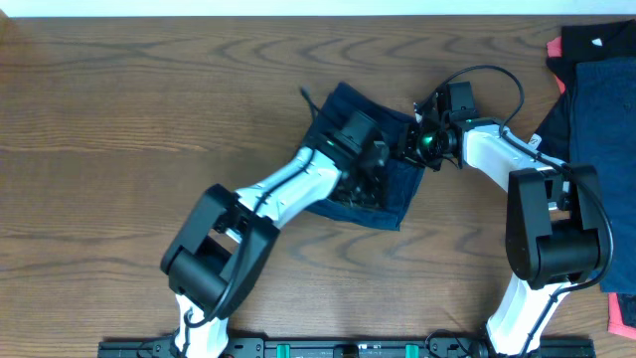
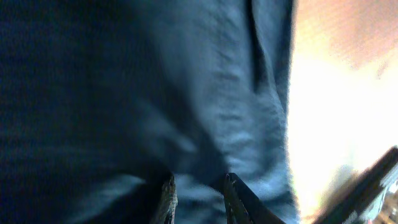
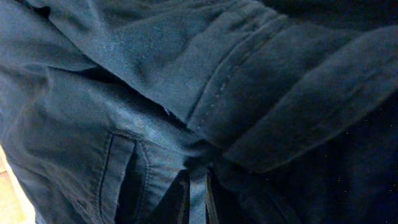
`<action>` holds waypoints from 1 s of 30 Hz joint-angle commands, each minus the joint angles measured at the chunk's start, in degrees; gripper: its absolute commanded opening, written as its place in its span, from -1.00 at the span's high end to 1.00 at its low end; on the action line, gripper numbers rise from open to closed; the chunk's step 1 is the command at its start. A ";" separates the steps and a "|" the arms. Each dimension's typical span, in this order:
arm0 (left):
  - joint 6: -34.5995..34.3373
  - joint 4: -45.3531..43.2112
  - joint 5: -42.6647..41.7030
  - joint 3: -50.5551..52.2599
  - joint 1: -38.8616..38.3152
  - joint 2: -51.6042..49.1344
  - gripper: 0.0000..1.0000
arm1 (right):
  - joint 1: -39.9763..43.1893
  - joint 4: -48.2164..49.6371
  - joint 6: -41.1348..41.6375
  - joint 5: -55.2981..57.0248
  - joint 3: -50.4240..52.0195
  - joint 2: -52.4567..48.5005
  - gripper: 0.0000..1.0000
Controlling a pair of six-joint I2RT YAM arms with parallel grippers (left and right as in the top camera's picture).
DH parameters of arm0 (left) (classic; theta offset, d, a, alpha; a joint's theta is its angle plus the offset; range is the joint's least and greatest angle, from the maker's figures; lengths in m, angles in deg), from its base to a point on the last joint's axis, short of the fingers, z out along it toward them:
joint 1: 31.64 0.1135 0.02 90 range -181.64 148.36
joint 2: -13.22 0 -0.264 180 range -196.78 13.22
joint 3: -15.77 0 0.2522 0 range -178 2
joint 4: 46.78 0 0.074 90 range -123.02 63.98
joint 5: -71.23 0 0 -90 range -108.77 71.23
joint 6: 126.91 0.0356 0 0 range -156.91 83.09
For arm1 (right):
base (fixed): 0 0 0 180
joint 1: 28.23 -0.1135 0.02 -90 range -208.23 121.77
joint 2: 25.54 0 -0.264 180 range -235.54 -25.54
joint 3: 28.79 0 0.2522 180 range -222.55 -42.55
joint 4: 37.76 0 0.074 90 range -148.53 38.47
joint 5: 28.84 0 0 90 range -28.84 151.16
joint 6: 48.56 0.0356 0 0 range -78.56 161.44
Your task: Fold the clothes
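A dark navy-blue garment (image 1: 343,104) of the clothes lies bunched and partly folded in the middle of the table. My left gripper (image 1: 376,167) is down on its middle. In the left wrist view the left gripper (image 2: 199,190) has its two fingers a little apart, with navy cloth (image 2: 186,93) filling the gap. My right gripper (image 1: 413,142) is at the garment's upper right edge. Seen from the right wrist, the right gripper (image 3: 197,193) is pinched on a thin strip of cloth, beside a stitched hem (image 3: 217,93) and a pocket slit (image 3: 121,168).
More clothes are piled at the far right edge: a navy piece (image 1: 601,99) over black cloth (image 1: 596,40), with a red edge (image 1: 553,48) showing. Another red bit (image 1: 624,316) lies at the lower right. Bare wood table (image 1: 119,119) lies to the left.
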 commanded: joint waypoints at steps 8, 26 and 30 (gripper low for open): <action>6.78 10.93 -0.87 0.50 -3.78 -1.03 0.63 | 1.60 -1.22 -2.19 1.07 0.17 -1.11 0.80; 6.95 9.40 4.87 0.48 -3.69 12.31 0.72 | 8.72 -22.43 -11.65 -2.36 -18.95 -1.11 0.76; 6.95 5.53 4.92 0.48 -3.67 12.48 0.73 | 8.26 -24.26 -12.09 -2.36 -18.40 -1.14 0.76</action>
